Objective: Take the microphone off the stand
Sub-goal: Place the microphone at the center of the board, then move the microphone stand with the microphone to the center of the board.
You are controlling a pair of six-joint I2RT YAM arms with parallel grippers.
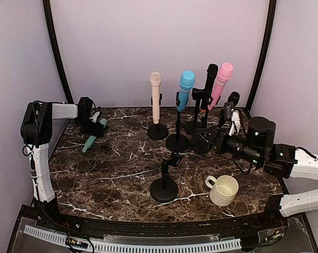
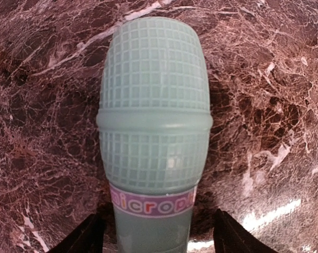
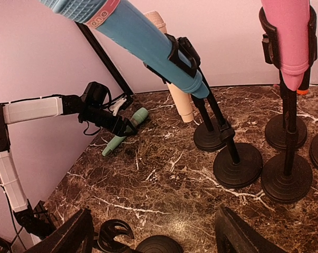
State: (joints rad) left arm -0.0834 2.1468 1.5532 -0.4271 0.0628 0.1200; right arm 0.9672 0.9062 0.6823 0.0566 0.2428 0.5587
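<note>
Left gripper (image 1: 97,125) loosely astride teal microphone (image 1: 90,140)

Two arms: left arm (image 1: 39,163), frame left, white links, black joints, thin black cables; right arm (image 1: 306,166), lower right, matching white shells, black wrist.

A dark brown marble-patterned worktop (image 1: 111,168) with thin white veins fills the floor of the booth. A plain pale lilac back wall (image 1: 159,42) rises from its far edge, with matching side walls (image 1: 16,63) at its left and right edges. Black curved poles (image 1: 56,52) stand at the two far corners. A white slotted cable duct (image 1: 148,245) runs along the near edge. Soft glare (image 2: 275,213) glints on the polished surface.
</note>
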